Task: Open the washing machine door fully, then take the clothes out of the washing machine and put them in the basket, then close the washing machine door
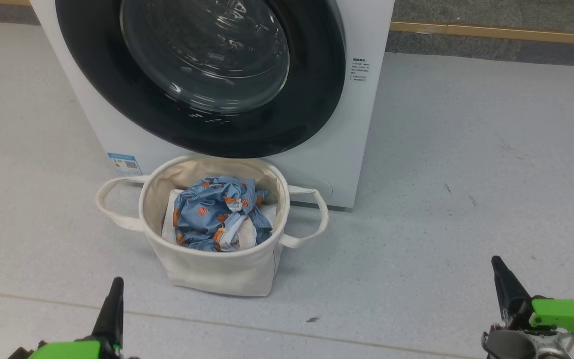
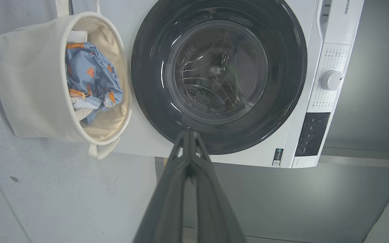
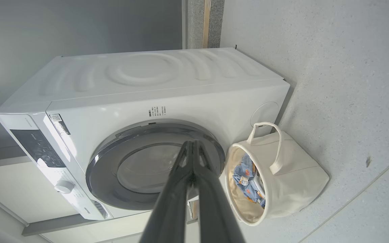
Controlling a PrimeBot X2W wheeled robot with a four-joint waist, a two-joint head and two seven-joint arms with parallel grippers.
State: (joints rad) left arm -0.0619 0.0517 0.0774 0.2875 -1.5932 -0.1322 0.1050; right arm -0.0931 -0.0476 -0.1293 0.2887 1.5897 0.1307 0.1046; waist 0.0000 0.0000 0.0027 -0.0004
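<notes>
jaws pinched together, empty, on left gripper [image 2: 189,131] and right gripper [image 3: 191,142]; clothes [image 1: 217,212] in basket [image 1: 217,271].

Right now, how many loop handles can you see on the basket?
2. In the head view, one handle sticks out on the left side of the basket, the other on its right, close to the washing machine. None appears hidden.
</notes>
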